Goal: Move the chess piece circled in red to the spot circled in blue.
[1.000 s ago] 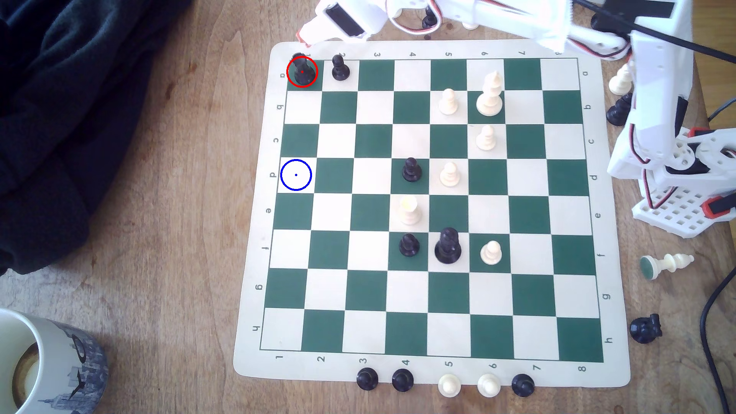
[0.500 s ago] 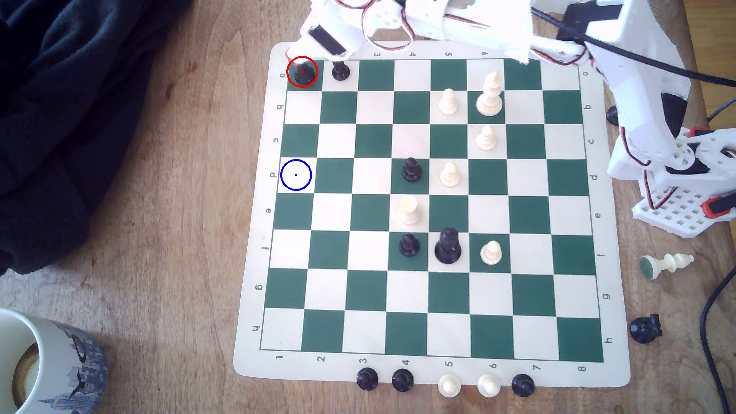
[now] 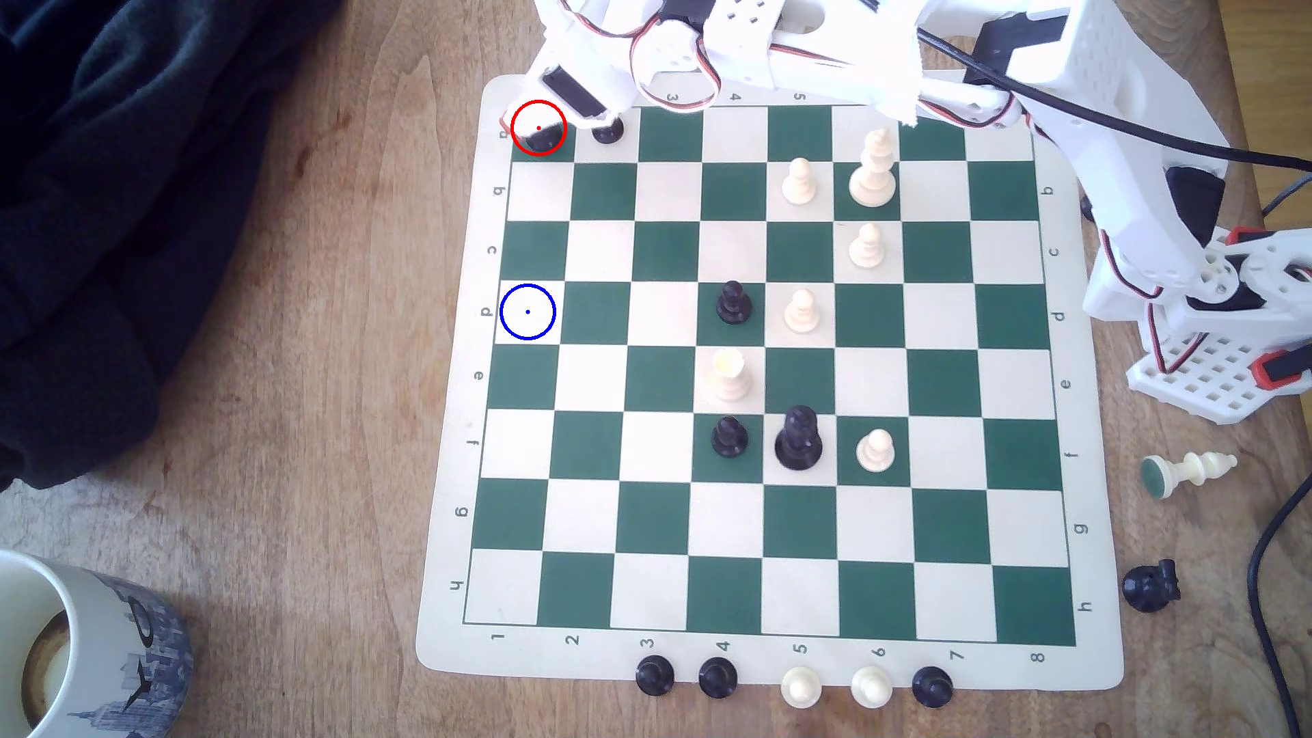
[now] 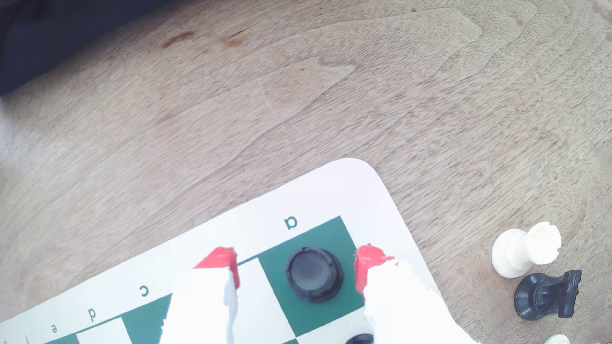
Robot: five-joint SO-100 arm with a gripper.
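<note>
While my jaws (image 4: 296,269) are hanging spread over the board's corner, the chess piece (image 4: 314,274) is standing upright between the two red tips on its green corner square, touching neither. It is sitting nearer the tip at the board's outer edge than the other one. In the exterior view, the spot (image 3: 527,311) is lying three squares down the same edge column, with nothing standing between. In my judgement, closing squarely should take it.

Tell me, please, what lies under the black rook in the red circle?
The black rook stands on the green corner square of row a, between the open tool's red fingertips. The patch of square beneath its base is covered.
</note>
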